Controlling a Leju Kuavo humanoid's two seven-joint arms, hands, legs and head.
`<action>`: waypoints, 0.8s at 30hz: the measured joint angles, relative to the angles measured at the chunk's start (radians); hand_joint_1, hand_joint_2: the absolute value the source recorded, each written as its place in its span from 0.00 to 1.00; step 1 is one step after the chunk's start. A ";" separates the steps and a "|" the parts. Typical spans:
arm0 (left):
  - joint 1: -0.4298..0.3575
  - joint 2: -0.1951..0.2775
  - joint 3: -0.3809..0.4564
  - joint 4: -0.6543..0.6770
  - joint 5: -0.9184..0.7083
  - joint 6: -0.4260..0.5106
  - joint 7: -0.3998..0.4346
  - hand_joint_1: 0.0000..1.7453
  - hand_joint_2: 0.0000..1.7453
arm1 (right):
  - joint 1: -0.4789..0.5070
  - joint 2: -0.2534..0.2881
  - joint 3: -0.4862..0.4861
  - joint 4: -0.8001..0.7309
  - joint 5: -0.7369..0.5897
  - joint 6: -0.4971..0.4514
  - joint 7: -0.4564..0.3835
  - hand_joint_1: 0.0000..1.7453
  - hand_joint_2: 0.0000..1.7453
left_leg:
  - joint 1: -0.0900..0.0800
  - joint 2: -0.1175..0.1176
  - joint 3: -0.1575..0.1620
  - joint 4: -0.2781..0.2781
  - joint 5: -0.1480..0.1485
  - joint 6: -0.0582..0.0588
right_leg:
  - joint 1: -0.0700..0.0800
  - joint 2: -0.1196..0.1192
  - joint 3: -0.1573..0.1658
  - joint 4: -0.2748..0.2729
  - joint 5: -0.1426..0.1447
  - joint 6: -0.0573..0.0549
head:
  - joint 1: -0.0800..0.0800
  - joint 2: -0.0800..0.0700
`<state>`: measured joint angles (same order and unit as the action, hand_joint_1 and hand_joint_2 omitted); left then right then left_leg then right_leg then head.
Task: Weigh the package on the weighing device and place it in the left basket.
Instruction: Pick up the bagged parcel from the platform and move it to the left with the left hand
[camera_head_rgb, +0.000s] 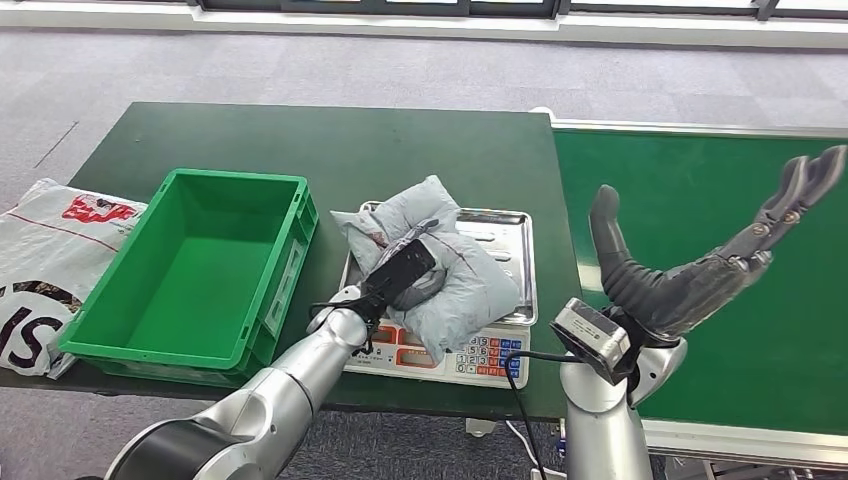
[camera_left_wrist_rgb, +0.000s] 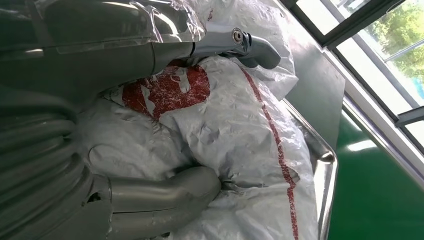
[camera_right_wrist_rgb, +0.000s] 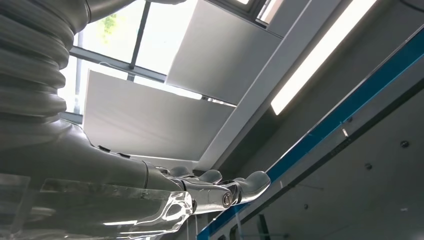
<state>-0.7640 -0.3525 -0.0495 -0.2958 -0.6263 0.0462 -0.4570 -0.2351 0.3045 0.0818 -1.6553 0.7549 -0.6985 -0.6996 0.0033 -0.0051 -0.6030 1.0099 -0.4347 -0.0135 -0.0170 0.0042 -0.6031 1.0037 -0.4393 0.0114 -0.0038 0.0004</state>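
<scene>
On the scale (camera_head_rgb: 505, 240) pan, near the table's (camera_head_rgb: 250, 135) front edge, sits the package (camera_head_rgb: 470, 285): grey crumpled poly bag with red print, covering the pan's left and middle, overhanging toward the keypad. My left hand (camera_head_rgb: 400, 272) is on top of it, reaching in from the front-left. Wrist cam shows my thumb (camera_left_wrist_rgb: 170, 192) pushed into the bag on one side and my fingers (camera_left_wrist_rgb: 250, 45) wrapped over the other, plastic bunched between them, so I'm gripping the package. Can't tell if it's lifted off the pan or still resting; it looks in contact. Pan's right rim and far right corner are bare steel. Basket (camera_head_rgb: 120, 340), green, sits just left of the scale at the table's front-left, with a clear strip of table between it and the scale's left side. White printed bag (camera_head_rgb: 40, 260) lies off the basket's left side, hanging past the table's left edge. My right hand (camera_head_rgb: 700, 270) is raised above the green conveyor (camera_head_rgb: 720, 190), to the right of the table, palm turned up, fingers spread and holding nothing. Right wrist cam looks up at ceiling panels and windows, fingers (camera_right_wrist_rgb: 250, 182) extended and apart.
</scene>
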 joint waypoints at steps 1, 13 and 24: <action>0.003 0.000 0.000 0.000 -0.014 0.009 0.005 0.00 1.00 | 0.000 0.000 0.000 0.000 0.000 0.000 0.000 0.00 1.00 | 0.000 0.000 0.000 0.000 0.000 0.000 | 0.000 0.000 0.000 0.000 0.000 0.000 | 0.000 0.000; 0.018 -0.001 -0.073 0.000 -0.110 0.085 0.045 1.00 1.00 | 0.001 0.000 0.000 0.000 0.016 0.000 0.000 0.00 1.00 | 0.000 0.000 0.002 0.000 0.000 0.000 | 0.000 0.000 0.002 0.000 0.000 0.000 | 0.000 0.000; 0.017 -0.001 -0.088 -0.002 -0.110 0.090 0.047 1.00 1.00 | 0.001 0.000 0.000 0.000 0.017 0.000 0.000 0.00 1.00 | 0.000 0.000 0.003 0.000 0.000 0.000 | 0.000 -0.001 0.004 0.000 0.000 0.000 | 0.000 0.000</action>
<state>-0.7473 -0.3532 -0.1374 -0.2982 -0.7359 0.1360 -0.4105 -0.2338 0.3044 0.0816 -1.6548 0.7716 -0.6985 -0.6996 0.0033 -0.0053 -0.5997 1.0099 -0.4347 -0.0131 -0.0171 0.0035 -0.5995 1.0034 -0.4395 0.0115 -0.0038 0.0003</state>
